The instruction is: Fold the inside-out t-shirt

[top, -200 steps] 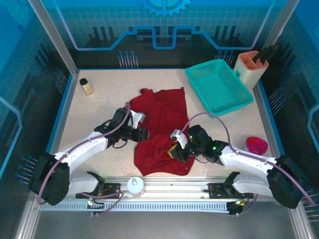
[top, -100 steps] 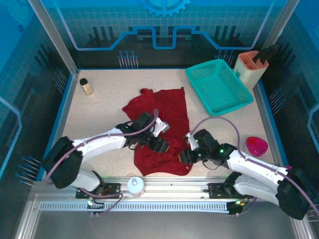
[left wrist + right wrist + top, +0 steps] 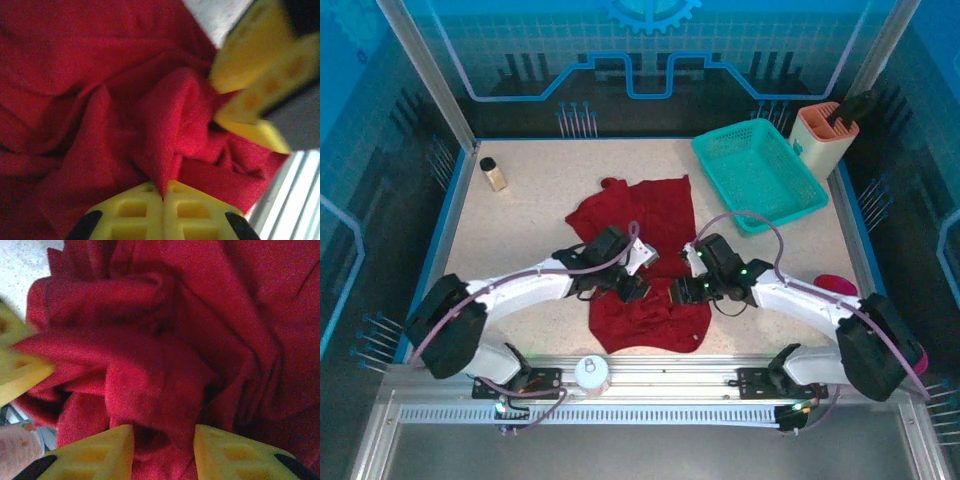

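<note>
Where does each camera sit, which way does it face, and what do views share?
Top external: above and behind the robot, looking down at the table; left arm and right arm meet over the inside-out t-shirt.
Left wrist: on the left arm, facing the cloth; left gripper pinches a fold.
Right wrist: on the right arm, facing the cloth; right gripper straddles a fold.
Shared: each wrist view catches the other gripper's yellow fingers.

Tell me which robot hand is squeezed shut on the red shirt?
The left hand: its yellow fingers meet, pinching a fold of the t-shirt. The right hand has its fingers apart, with cloth bunched between them.
</note>
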Controlling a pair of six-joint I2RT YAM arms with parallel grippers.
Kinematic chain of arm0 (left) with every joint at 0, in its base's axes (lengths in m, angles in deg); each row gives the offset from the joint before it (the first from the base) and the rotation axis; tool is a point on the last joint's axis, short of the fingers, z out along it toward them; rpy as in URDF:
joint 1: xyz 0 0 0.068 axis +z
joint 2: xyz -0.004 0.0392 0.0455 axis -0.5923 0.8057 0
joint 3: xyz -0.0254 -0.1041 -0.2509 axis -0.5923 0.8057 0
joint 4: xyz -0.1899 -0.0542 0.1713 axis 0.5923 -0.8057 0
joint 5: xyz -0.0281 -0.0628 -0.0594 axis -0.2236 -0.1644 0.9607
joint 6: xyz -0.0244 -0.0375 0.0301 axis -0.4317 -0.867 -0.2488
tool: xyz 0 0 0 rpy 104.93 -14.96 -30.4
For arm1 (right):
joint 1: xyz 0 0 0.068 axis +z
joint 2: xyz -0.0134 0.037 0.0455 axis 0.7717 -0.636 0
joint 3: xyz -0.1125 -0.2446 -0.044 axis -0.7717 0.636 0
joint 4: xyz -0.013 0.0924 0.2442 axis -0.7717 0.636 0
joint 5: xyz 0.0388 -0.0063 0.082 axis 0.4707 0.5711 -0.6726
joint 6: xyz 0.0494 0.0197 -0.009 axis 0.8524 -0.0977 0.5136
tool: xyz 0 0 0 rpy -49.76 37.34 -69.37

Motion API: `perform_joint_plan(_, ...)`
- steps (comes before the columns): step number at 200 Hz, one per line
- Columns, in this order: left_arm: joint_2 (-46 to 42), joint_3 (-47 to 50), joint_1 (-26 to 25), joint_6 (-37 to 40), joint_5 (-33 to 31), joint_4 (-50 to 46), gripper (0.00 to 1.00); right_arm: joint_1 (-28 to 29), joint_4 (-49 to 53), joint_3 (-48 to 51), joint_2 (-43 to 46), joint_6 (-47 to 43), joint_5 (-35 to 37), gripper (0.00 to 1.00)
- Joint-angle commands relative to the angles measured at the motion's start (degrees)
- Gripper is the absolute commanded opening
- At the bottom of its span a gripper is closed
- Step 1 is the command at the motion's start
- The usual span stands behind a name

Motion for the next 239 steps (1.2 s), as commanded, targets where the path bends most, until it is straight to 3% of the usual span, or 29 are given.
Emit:
perform_joint_plan(1, -3.9, 2.9, 1.1, -2.5, 6.0, 3.8, 0.0, -0.6, -1.7, -2.6, -2.1, -2.4, -1.8, 0.26)
perform_joint_plan(23, -6.4, 5.6, 2.8, -5.0, 9.8, 7.9, 0.0, -0.5, -3.9, -2.0, -0.8, -4.2, -4.7, 0.0)
perform_joint_plan(51, -8.1, 8.3, 4.6, -10.1, 13.5, 12.8, 0.0, -0.9, -3.0, -2.4, 3.4, -9.8, -12.0, 0.0)
perform_joint_plan(105, -5.3, 10.1, 5.1, -7.0, 1.6, 9.2, 0.21, -2.4, -8.0, -3.9, 10.2, -7.6, -28.8, 0.0)
perform_joint_plan(131, -3.5, 8.3, 5.1, -5.2, 0.2, 7.5, 0.25, -2.9, -11.3, -4.5, 9.9, -4.3, -29.4, 0.0)
perform_joint_plan(152, -4.2, 6.9, 5.1, -4.1, -0.5, 4.9, 0.42, -4.3, -8.8, -5.4, 8.3, -4.7, -28.0, 0.0)
perform_joint_plan(195, -16.2, 9.7, 4.3, 1.3, -4.0, 0.1, 0.45, -4.8, -14.7, -3.5, 7.9, -3.1, -34.7, 0.0)
perform_joint_plan(216, -25.0, 12.4, 4.1, -0.3, -1.6, 1.0, 0.49, -4.1, -13.4, -2.6, 9.0, -5.9, -31.7, 0.0)
perform_joint_plan(239, -30.7, 15.3, 2.5, -3.5, 1.6, 6.4, 0.58, -4.3, -15.7, -1.5, 7.6, -5.3, -32.9, 0.0)
